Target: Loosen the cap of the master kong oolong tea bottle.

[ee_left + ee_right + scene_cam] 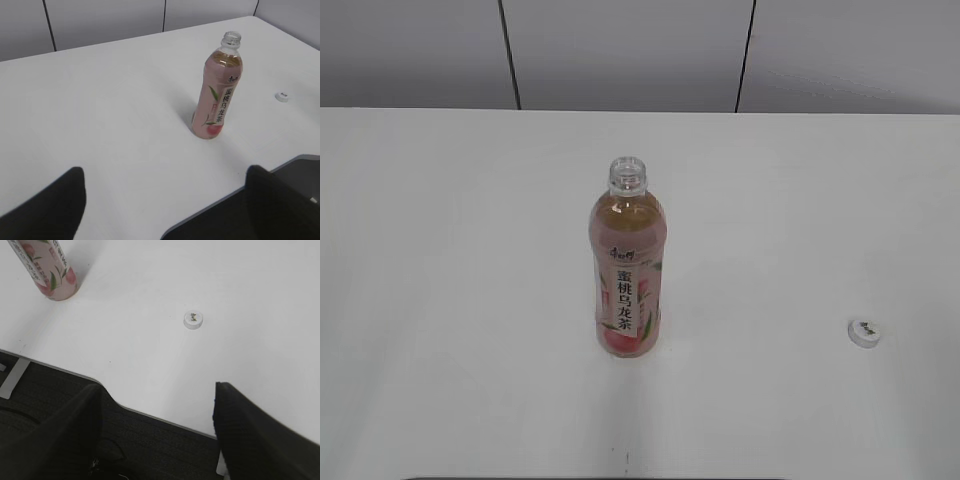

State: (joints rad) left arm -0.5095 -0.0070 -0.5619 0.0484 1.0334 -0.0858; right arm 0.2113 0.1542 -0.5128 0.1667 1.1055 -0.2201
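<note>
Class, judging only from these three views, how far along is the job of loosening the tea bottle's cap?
Done: the bottle stands upright with its neck bare, and the cap lies apart on the table to its right. In hand: nothing; the left gripper and right gripper are open and empty, back near the table edge. Left: seemingly nothing.

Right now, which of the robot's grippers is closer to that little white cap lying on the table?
Right. The right gripper hangs open just off the table edge near the cap; the left gripper faces the bottle, the cap beyond it.

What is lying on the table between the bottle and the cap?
Nothing: between the bottle and the cap only bare white table shows in the exterior view.
</note>
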